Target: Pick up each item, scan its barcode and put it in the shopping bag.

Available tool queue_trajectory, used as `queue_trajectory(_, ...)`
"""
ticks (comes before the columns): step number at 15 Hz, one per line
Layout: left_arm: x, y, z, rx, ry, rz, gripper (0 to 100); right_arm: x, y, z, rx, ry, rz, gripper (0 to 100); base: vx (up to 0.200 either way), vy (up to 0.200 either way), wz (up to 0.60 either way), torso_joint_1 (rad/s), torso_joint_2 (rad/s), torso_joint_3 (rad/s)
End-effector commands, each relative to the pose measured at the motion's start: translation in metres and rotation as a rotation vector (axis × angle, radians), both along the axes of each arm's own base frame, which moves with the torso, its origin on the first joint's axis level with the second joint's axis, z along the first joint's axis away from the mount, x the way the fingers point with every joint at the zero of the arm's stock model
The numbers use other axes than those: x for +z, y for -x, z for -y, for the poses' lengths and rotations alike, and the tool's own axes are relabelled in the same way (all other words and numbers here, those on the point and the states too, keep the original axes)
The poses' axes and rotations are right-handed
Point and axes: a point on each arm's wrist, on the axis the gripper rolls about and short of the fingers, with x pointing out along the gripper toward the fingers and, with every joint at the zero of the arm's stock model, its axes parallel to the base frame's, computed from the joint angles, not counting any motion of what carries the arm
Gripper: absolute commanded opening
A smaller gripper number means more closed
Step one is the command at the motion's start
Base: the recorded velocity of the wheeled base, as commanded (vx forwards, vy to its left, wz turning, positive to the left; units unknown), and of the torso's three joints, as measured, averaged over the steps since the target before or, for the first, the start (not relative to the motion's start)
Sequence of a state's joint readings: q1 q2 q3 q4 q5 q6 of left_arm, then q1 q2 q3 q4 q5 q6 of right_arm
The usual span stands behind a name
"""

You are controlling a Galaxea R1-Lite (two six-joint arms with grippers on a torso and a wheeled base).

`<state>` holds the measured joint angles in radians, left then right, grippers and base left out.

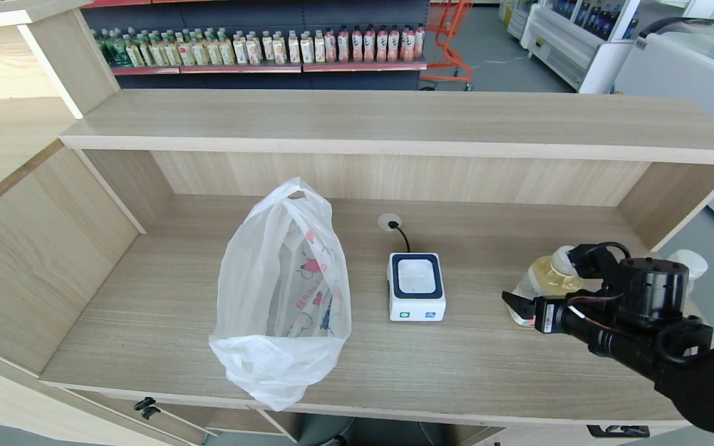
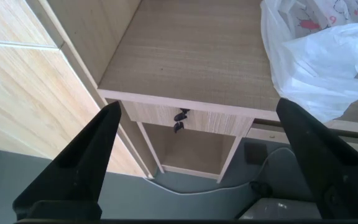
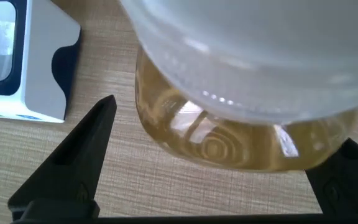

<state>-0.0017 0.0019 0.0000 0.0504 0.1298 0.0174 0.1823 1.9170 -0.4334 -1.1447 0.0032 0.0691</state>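
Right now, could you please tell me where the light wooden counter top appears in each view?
Head view: the light wooden counter top fills the middle, under the white plastic shopping bag and the white blue-framed scanner.
Left wrist view: its front corner, beside the bag.
Right wrist view: bare wood beside the scanner.
Shared landmarks: the bag, then the scanner.

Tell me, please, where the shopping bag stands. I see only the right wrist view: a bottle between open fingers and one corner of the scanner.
Observer: The shopping bag stands upright on the counter, on the far side of the scanner from the bottle, toward the robot's left.
Operator: Is the left gripper free to help there?
Observer: The left gripper is open and empty, out beyond the counter's front edge, close to the bag.
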Motion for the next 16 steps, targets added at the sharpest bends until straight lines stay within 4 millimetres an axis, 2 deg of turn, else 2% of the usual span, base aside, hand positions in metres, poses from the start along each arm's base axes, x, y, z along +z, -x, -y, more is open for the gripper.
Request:
queue_trajectory(1,0.000,0.000,0.000,0.001,0.001,0.000,100,-0.008,-0.008,-0.004,0.011,0.002,-0.006,100,0.000,0.000,0.00,0.000,0.00,0.000)
queue_trajectory(7,0.000,0.000,0.000,0.001,0.001,0.000,100,-0.002,-0.026,-0.010,0.007,-0.007,0.086,100,0.000,0.000,0.00,0.000,0.00,0.000)
queue_trajectory(15,0.000,0.000,0.000,0.001,-0.001,0.000,100,-0.012,-0.031,-0.019,0.070,-0.005,0.192,100,0.000,0.000,0.00,0.000,0.00,0.000)
queue_trajectory(16,0.000,0.000,0.000,0.001,0.001,0.000,100,-0.012,-0.032,-0.020,0.076,0.003,0.195,0,0.000,0.000,0.00,0.000,0.00,0.000)
